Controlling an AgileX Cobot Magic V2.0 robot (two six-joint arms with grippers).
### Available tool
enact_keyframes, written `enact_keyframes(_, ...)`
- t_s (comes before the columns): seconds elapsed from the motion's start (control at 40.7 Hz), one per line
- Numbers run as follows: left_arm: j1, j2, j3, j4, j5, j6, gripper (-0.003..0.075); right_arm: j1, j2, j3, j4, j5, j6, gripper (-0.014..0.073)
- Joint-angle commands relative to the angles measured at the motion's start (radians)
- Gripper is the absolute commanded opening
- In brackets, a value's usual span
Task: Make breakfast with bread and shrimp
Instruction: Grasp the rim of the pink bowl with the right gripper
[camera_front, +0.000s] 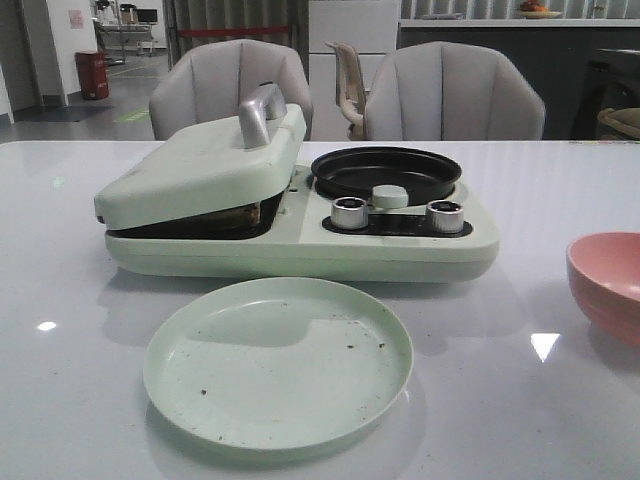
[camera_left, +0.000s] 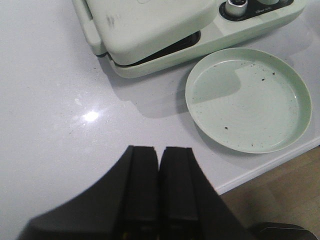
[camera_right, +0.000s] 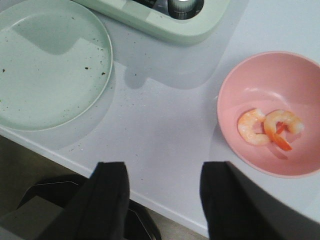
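Breakfast maker (camera_front: 300, 215) sits mid-counter (camera_front: 80, 400), its hinged lid (camera_front: 200, 165) propped slightly ajar over something brownish at the gap, probably the bread (camera_front: 235, 213) toasting inside; too little shows to give the slices' orientation. Round black pan (camera_front: 385, 172) on the maker's right half is bare, likely waiting for shrimp. Pale green plate (camera_front: 278, 362) lies just in front of the maker, flecked with dark crumbs, placed handy for serving. Pink bowl (camera_right: 272, 112) stands off to the right, holding two shrimp (camera_right: 270, 127), curled, touching, orange tails toward the bowl's near wall; each curls so tightly that no clear long axis reads. Left pincer (camera_left: 159, 187) hangs over bare counter left of the plate, fingers pressed together, holding nothing. Right pincer (camera_right: 162, 200) hovers at the counter edge between plate and bowl, spread wide, empty, seemingly poised for the shrimp.
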Motion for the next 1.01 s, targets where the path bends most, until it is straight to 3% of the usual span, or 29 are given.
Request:
enact_keyframes(0.0, -0.006, -0.004, -0.027, 0.008, -0.075, -0.022, 0.0107, -0.015, -0.007, -0.028, -0.044, -0.04, 0.006, 0.0442)
enact_keyframes(0.098, -0.006, -0.004, -0.027, 0.008, -0.084, -0.022, 0.0107, -0.079, 0.005, -0.039, -0.058, -0.021, 0.032, 0.0442)
enact_keyframes(0.32, -0.006, -0.004, -0.027, 0.004, -0.098, -0.022, 0.0101, -0.383, 0.092, -0.113, -0.038, 0.039, 0.033, 0.0442)
enact_keyframes(0.467, -0.006, -0.004, -0.027, 0.004, -0.098, -0.022, 0.0101, -0.53, 0.174, -0.139, -0.004, 0.08, 0.019, 0.0442)
enact_keyframes(0.639, -0.006, -0.004, -0.027, 0.004, -0.098, -0.022, 0.0101, -0.599, 0.301, -0.147, 0.058, 0.075, -0.06, 0.0442)
enact_keyframes(0.983, -0.006, -0.004, -0.027, 0.004, -0.098, -0.022, 0.0101, -0.607, 0.576, -0.254, 0.067, 0.007, -0.07, 0.0442)
